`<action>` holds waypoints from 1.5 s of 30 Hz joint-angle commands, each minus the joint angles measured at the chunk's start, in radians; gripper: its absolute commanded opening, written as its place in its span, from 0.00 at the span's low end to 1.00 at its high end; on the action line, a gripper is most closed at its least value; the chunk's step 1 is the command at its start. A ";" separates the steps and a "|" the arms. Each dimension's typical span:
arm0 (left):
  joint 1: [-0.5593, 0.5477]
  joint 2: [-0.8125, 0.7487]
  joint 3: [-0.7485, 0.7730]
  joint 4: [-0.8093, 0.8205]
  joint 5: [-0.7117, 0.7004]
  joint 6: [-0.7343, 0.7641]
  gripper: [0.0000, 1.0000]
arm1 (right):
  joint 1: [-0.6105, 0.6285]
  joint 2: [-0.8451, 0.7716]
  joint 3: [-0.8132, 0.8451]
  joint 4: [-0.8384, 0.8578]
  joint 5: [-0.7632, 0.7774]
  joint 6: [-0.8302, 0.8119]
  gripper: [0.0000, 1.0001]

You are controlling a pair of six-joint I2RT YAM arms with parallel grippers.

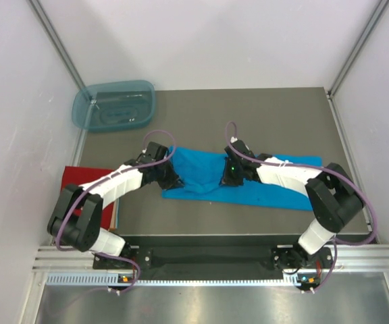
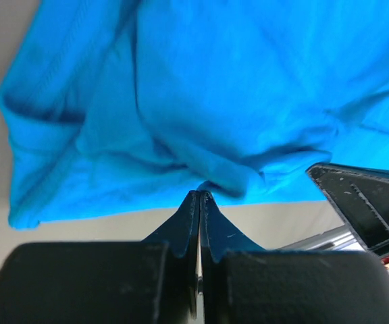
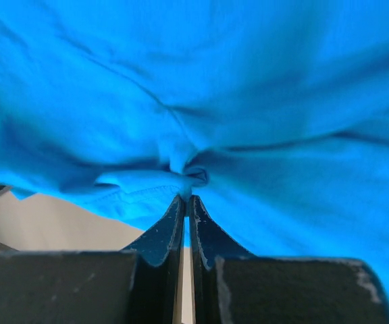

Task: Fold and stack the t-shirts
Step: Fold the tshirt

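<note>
Left pincer [image 2: 200,195] of mine clamped shut on turquoise t-shirt [image 1: 269,185] fold, right pincer [image 3: 186,199] same, shirt bunched mid counter [image 1: 262,115]; red t-shirt [image 1: 80,177] folded at its left edge by my arm

Item: two arms, mounted just behind the aluminium rail [image 1: 208,260].
- Left arm [image 1: 110,183] and right arm [image 1: 286,174]: we record white shell links with black joint housings.
- Purple cable [image 1: 158,132]: one runs along each arm and loops out at the end far from the rail.
- Small orange lights sit beside the rail.
- Fingers [image 2: 184,226]: black and tapered to thin tips, and we note faint scuffs.
</note>
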 commanded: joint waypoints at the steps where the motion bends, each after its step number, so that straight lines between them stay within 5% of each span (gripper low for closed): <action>1: 0.038 0.039 0.056 -0.018 0.028 0.025 0.00 | -0.033 0.040 0.067 0.001 -0.056 -0.035 0.00; 13: 0.110 0.136 0.105 0.052 0.131 -0.009 0.00 | -0.061 0.106 0.148 0.026 -0.110 -0.023 0.00; 26: 0.127 0.113 0.113 0.031 0.076 -0.007 0.00 | -0.074 0.108 0.148 0.018 -0.107 -0.001 0.01; 32: 0.162 0.105 0.121 0.097 0.097 -0.043 0.12 | -0.097 0.129 0.214 0.030 -0.149 0.008 0.11; 36: 0.201 0.105 0.176 0.088 0.131 -0.029 0.26 | -0.114 0.117 0.228 0.021 -0.143 0.016 0.30; 40: 0.225 0.018 0.145 0.169 0.136 0.014 0.34 | -0.113 0.068 0.179 0.041 -0.124 0.002 0.33; 45: 0.199 -0.010 0.109 0.041 0.159 0.164 0.35 | -0.114 0.025 0.127 0.007 -0.100 -0.034 0.27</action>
